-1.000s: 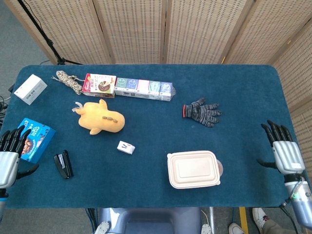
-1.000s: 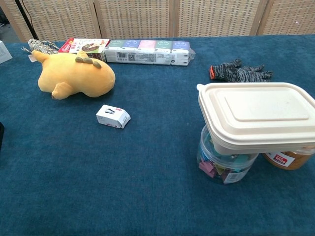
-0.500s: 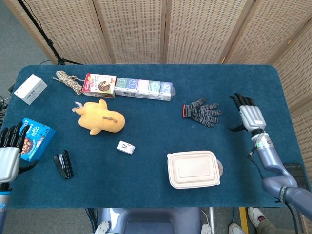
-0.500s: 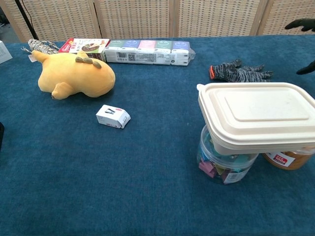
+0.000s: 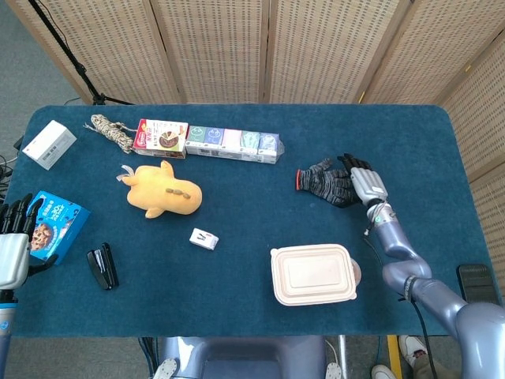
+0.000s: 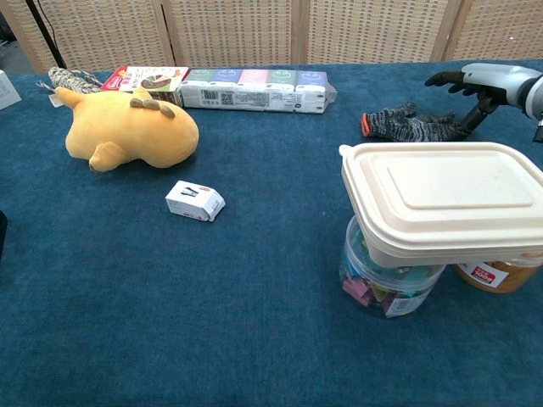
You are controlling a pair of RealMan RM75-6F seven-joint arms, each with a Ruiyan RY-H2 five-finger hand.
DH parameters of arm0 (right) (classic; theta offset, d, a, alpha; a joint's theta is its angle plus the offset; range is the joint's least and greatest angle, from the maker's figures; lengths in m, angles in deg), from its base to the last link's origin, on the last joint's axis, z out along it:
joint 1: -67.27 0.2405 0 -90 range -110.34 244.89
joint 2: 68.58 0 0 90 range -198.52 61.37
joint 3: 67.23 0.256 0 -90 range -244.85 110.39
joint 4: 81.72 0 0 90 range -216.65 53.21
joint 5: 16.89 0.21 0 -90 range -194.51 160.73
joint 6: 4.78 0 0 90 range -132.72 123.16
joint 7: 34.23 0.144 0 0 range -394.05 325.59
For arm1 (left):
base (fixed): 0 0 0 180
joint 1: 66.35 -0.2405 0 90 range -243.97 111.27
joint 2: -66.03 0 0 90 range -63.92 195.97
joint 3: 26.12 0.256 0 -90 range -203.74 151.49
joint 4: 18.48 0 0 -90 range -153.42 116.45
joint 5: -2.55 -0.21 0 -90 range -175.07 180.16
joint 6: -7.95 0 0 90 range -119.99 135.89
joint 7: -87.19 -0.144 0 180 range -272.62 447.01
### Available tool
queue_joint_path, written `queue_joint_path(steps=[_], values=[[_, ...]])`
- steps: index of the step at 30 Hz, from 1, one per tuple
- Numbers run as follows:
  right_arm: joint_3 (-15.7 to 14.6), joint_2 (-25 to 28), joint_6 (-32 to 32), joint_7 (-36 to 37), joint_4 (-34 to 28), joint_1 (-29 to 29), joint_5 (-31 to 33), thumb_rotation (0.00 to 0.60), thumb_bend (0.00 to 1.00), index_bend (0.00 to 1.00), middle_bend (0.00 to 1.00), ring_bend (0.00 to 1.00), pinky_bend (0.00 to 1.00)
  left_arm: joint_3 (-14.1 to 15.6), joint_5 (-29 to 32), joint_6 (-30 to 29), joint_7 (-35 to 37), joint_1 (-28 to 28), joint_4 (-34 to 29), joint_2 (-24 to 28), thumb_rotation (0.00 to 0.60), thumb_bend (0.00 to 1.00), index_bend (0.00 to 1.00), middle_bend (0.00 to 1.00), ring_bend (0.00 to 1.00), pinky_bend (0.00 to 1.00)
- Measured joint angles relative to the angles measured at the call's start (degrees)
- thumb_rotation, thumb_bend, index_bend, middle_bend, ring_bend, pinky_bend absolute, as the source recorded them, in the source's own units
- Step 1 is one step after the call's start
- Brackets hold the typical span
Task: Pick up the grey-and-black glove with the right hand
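The grey-and-black glove (image 5: 322, 181) lies flat on the blue table right of centre, its orange cuff pointing left; it also shows in the chest view (image 6: 403, 125) behind the lidded box. My right hand (image 5: 364, 184) hovers over the glove's finger end with its fingers spread and holds nothing; in the chest view the right hand (image 6: 475, 82) hangs just above and to the right of the glove. My left hand (image 5: 14, 246) waits open at the table's left edge, beside a blue snack box (image 5: 54, 224).
A cream lidded box (image 5: 311, 273) sits in front of the glove, stacked on jars (image 6: 386, 283). A yellow plush toy (image 5: 163, 189), a small white box (image 5: 203, 238), a black stapler (image 5: 102, 267), a row of cartons (image 5: 209, 140), a rope bundle (image 5: 110, 131) and a white box (image 5: 49, 144) lie to the left.
My right hand has swept from the table's right edge inward and to the left, ending over the glove's fingers. The left hand has barely shifted. The glove has not moved.
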Motion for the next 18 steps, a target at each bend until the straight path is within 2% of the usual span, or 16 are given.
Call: queue_joint_path(steps=[11, 14, 18], values=[[-0.4, -4.9, -2.7, 1.0, 6.9, 2.5, 0.5, 0.600, 0.00, 0.01, 0.00, 0.00, 0.00, -0.1, 0.3, -0.5, 0.5, -0.1, 0.0, 0.1, 0.600, 0.04, 0.00, 0.00, 0.00, 0.00], [-0.2, -5.6, -3.0, 1.5, 7.5, 2.9, 0.7, 0.600, 0.00, 0.07, 0.06, 0.01, 0.08, -0.2, 0.4, -0.5, 0.6, -0.1, 0.0, 0.1, 0.600, 0.04, 0.00, 0.00, 0.00, 0.00], [0.1, -7.0, -2.8, 1.5, 9.0, 3.5, 1.0, 0.600, 0.00, 0.16, 0.17, 0.09, 0.21, -0.1, 0.4, -0.6, 0.8, -0.2, 0.0, 0.2, 0.600, 0.04, 0.00, 0.00, 0.00, 0.00]])
